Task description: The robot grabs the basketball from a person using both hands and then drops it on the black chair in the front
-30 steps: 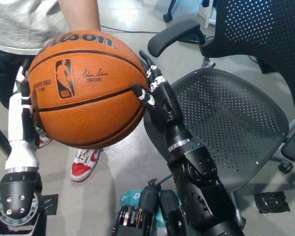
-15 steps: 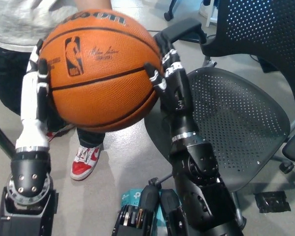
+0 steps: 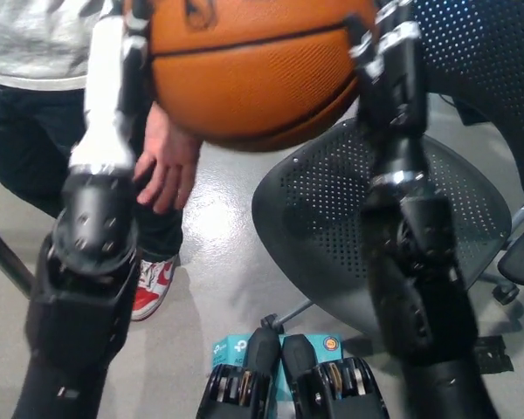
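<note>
Presently the basketball (image 3: 258,70) is high at the far edge of the head view, its top cut off by the frame, clamped from both sides between the robot's two hands. White left hand (image 3: 113,83) presses flat against the ball's left flank, fingers extended along the curve; the fingertips run out of frame at the top. Black right hand (image 3: 393,74) presses the ball's right flank in the same way, fingers spread and lying on the surface. Both arms show motion blur, so exact finger contact is hard to make out. A person's hand (image 3: 170,161) hangs open just below the ball's lower left, apart from it, beside the white forearm. The ball sits above the near-left rim of the black chair (image 3: 332,227), not touching the seat. The person's torso is cut off at far left; a red-and-white shoe (image 3: 153,284) shows near the floor.
</note>
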You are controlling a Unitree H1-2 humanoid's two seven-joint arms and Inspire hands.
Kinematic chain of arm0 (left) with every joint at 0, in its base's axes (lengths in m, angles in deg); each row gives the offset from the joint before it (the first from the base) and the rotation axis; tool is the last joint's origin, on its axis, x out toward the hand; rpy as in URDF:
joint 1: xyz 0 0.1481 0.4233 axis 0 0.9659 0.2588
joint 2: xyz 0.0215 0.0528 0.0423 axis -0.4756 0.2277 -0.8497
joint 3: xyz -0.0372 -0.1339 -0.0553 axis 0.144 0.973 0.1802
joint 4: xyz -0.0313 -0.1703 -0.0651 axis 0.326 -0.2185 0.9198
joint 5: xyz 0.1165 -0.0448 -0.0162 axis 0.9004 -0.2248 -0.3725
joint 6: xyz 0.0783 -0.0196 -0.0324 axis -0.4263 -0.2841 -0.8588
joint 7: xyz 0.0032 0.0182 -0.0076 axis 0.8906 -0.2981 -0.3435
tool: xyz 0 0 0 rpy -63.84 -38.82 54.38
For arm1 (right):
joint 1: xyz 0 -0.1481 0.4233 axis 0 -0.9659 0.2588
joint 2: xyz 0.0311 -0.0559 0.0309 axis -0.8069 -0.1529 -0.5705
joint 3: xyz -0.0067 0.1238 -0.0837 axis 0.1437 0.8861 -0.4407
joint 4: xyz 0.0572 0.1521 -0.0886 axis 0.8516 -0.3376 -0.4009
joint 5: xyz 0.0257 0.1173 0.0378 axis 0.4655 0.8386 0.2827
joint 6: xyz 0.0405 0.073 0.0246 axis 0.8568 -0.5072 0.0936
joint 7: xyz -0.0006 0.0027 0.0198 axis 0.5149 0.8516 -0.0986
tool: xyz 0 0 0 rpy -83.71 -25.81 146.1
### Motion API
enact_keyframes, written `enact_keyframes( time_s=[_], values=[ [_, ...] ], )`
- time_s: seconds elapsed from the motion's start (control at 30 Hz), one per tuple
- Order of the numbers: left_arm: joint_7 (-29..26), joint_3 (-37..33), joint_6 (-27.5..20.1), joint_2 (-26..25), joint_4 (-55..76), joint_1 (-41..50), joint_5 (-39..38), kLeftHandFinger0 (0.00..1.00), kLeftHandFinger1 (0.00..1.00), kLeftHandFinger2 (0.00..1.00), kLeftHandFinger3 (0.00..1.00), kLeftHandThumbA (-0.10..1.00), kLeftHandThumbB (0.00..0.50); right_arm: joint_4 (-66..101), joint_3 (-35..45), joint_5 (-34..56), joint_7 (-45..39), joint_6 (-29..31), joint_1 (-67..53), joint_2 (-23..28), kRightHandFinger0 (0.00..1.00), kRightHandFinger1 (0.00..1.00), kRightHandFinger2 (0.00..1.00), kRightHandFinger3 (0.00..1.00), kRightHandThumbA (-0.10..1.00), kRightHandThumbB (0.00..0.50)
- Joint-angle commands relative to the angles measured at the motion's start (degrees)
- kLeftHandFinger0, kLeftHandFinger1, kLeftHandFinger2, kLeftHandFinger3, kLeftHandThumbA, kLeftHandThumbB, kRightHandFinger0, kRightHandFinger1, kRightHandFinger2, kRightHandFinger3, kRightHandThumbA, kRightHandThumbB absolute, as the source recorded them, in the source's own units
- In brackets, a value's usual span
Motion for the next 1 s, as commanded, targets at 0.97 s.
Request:
enact_keyframes(
  time_s=[0.97],
  values=[
    [2.7, -5.9, -16.3, 19.6, -68.2, -29.8, 0.9, 1.00, 1.00, 1.00, 1.00, 1.00, 0.145, -22.1, 13.6, 15.7, -12.3, -10.8, 6.4, 7.3, 1.00, 1.00, 1.00, 1.00, 1.00, 0.232]
  ],
)
